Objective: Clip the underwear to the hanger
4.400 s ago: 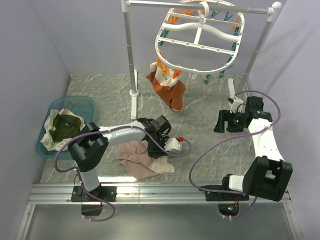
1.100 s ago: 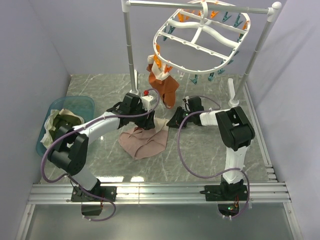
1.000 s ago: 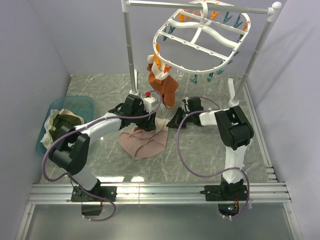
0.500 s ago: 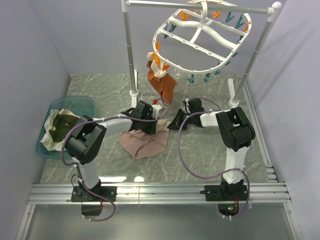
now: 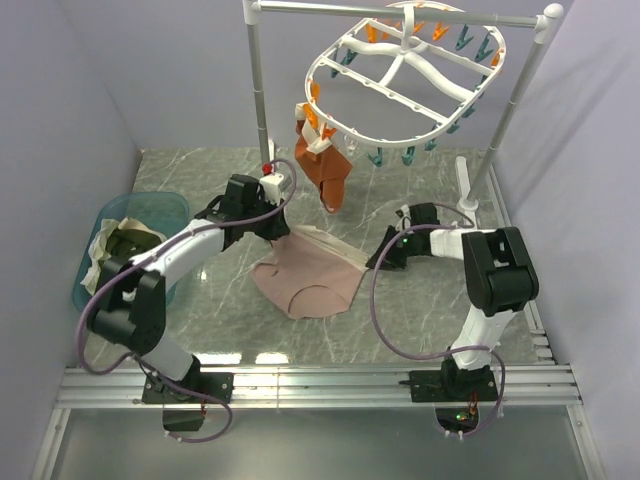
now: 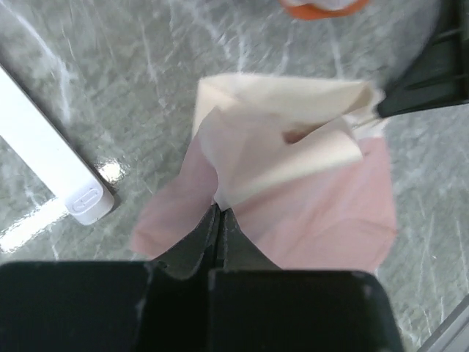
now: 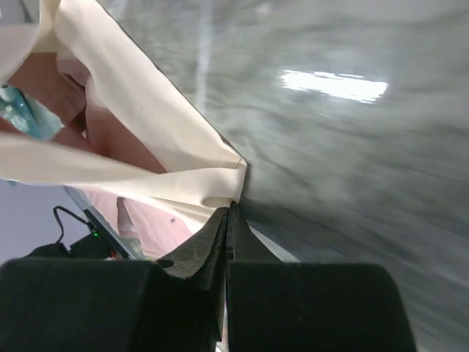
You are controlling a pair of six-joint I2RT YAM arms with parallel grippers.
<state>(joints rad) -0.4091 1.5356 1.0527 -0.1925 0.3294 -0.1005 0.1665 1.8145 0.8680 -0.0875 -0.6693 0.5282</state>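
Note:
The pinkish-beige underwear lies on the marble table, its pale waistband pulled out between both grippers. My left gripper is shut on the waistband's left end; the left wrist view shows the fingertips pinching the cloth. Shut on the right end is my right gripper, its jaws closed on the cream edge in the right wrist view. The white oval hanger with orange and teal pegs hangs tilted from the rail above.
A rust-orange garment hangs clipped at the hanger's left rim, just behind the underwear. The white pole stand rises at back left, its base near my left gripper. A teal basin holding olive-green cloth sits far left.
My left gripper has shut on the waistband and drawn back left. The right gripper has moved right, spreading the underwear between them. The hanger has swung slightly.

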